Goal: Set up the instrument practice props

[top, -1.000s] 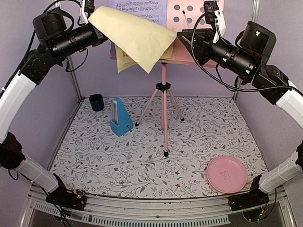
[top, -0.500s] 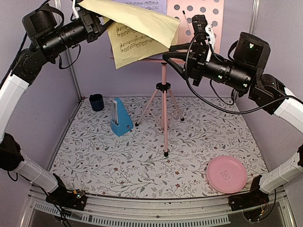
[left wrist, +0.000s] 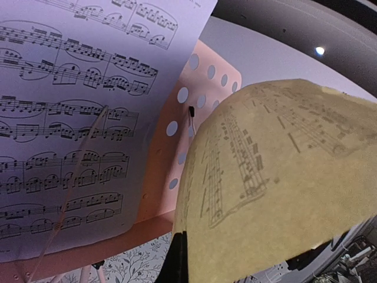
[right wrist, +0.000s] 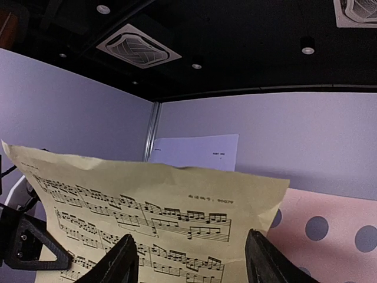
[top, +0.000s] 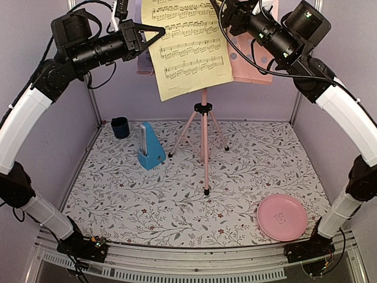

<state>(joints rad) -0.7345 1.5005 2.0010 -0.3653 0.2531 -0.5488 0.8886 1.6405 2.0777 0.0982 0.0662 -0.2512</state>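
Yellow music sheet hangs before the pink stand, its edge pinched by the left gripper. Right gripper gapes wide.

1. A white cloth printed with grey leafy twigs and small red flowers lies spread flat.
2. A round pink plate lies on the cloth's near right part, with a small raised figure in its middle.
3. A small dark blue cup stands upright at the cloth's far left corner.
4. A square ceiling vent shows overhead.
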